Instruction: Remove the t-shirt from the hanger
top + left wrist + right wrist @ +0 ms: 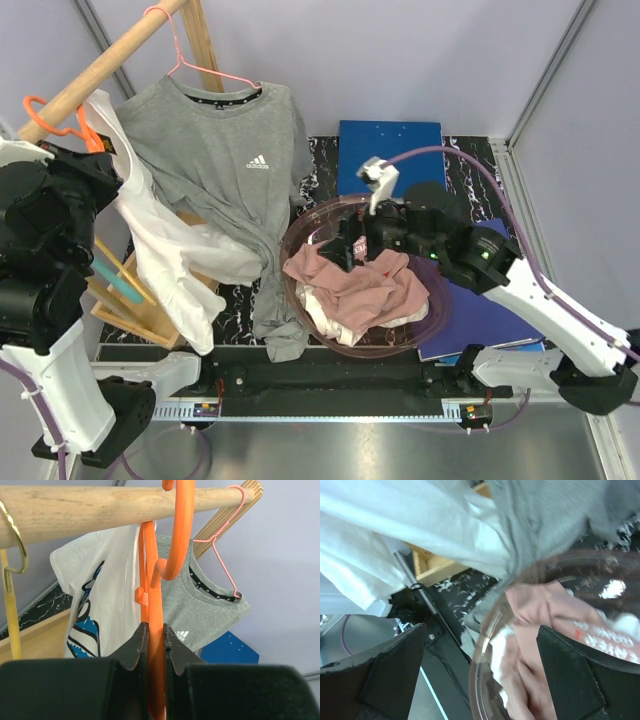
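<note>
- Two arms share this job, and the left tool is pressed together on the flat stem of the orange hanger, just below where it hooks over the wooden rod.
- From that hanger the white t-shirt hangs below and to the right of the left tool. Its long axis runs down from the rod toward the near edge of the surface.
- Beside it, the grey Adidas t-shirt hangs on a pink wire hanger, its lower part touching the white one.
- Farther right, the right tool is spread and holds nothing. It hovers over a clear bowl of pink and white garments.
- White cloth lies to the left of the right tool, past the bowl's rim. I judge that the free right arm is better placed to pull the t-shirt off.
</note>
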Robot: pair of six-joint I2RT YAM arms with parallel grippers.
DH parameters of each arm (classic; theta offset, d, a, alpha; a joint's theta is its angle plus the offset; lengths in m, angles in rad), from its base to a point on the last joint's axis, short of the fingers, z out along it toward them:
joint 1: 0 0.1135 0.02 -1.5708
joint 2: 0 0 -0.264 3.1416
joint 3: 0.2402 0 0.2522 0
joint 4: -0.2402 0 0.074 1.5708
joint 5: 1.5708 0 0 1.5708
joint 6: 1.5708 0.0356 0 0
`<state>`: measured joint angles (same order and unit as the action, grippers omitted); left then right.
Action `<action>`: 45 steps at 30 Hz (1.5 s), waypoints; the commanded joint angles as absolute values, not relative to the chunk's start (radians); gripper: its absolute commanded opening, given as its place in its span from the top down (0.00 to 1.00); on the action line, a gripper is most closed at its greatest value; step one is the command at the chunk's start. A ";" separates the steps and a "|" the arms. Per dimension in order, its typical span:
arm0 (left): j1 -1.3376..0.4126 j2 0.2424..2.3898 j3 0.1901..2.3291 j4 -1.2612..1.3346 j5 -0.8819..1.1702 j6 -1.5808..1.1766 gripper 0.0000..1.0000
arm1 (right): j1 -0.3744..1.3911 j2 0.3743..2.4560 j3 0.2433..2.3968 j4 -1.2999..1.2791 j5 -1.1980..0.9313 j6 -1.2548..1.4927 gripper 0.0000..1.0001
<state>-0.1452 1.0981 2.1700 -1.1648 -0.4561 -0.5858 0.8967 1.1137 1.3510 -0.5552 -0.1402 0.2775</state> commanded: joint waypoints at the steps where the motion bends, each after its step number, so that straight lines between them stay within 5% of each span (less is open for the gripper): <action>1: -0.143 1.069 2.191 -0.917 -0.408 -0.664 1.00 | 1.038 1.230 1.537 -0.509 -0.123 0.201 0.00; 18: -0.143 1.035 2.117 -0.917 -0.476 -0.721 1.00 | 1.325 1.660 1.769 -0.086 -0.010 0.209 0.02; 22: -0.143 1.025 2.099 -0.919 -0.472 -0.729 1.00 | 1.328 1.690 1.769 -0.015 0.017 0.212 0.15; 27: -0.143 1.022 2.056 -0.879 -0.468 -0.713 1.00 | 1.351 1.678 1.709 -0.021 0.003 0.235 0.74; 30: -0.143 1.016 2.004 -0.816 -0.478 -0.681 1.00 | 1.367 1.635 1.623 -0.012 0.017 0.248 1.00; 45: -0.143 1.003 1.884 -0.670 -0.601 -0.618 1.00 | 1.456 1.041 1.002 -0.069 0.060 0.405 1.00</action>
